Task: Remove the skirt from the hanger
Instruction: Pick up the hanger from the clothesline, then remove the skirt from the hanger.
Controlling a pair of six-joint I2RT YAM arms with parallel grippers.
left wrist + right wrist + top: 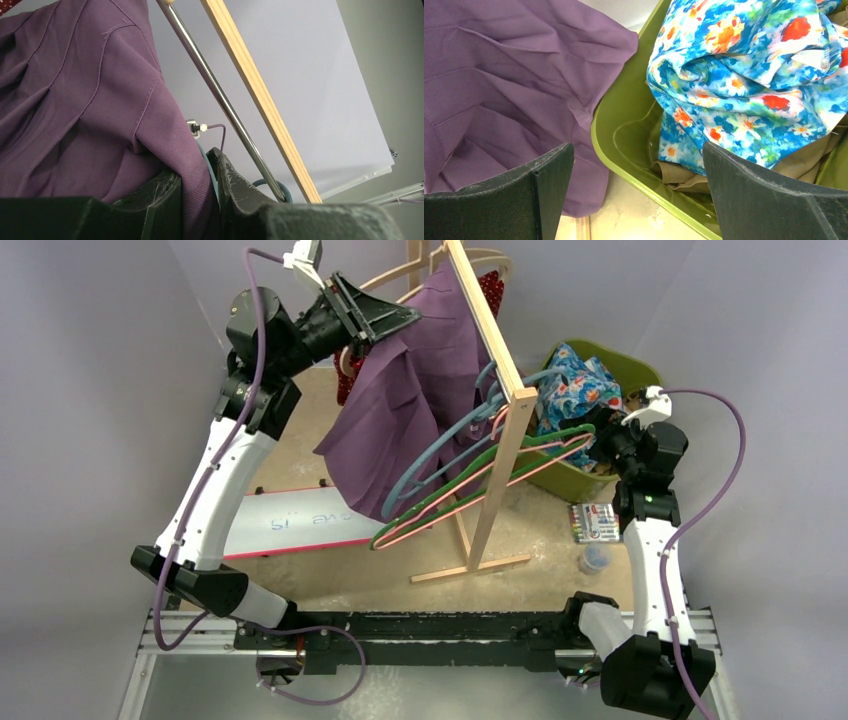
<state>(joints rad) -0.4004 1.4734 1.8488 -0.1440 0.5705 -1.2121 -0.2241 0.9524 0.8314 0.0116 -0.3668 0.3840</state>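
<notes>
so the purple skirt (400, 410) is held up in front of the pale curved wooden hanger (385, 278), draped down the left side of the light wooden clothes rack (490, 325), well above the counter (540, 530). The left gripper (405, 318) is up high by the top of it, nearly closed, with a fold of the purple cloth pinched between its black fingers (160, 192), clear enough from the left wrist view. Right behind that pinch runs the shiny metal rail (225, 107), with the rack's wooden top bar (260, 95) just past it, so it's tight up there

Crowding the same rail: three empty thin hangers, blue (440, 455), green (470, 480) and pink (480, 495), all fanned out low and touching the skirt's right edge. A red dotted garment (490, 285) peeks out behind the skirt

The right gripper (600, 425) has its jaws wide apart and grips nothing; it sits by the lime green plastic bin (630, 370), which holds a blue floral cloth (575, 390) over something beige (804, 160). The skirt's hem hangs just beside the bin's rim in the right wrist view

Also on the counter: a white board with a red edge (290, 523) under the skirt, a flat box of markers (595, 523) and a small clear cup (594, 560) near the right arm
</notes>
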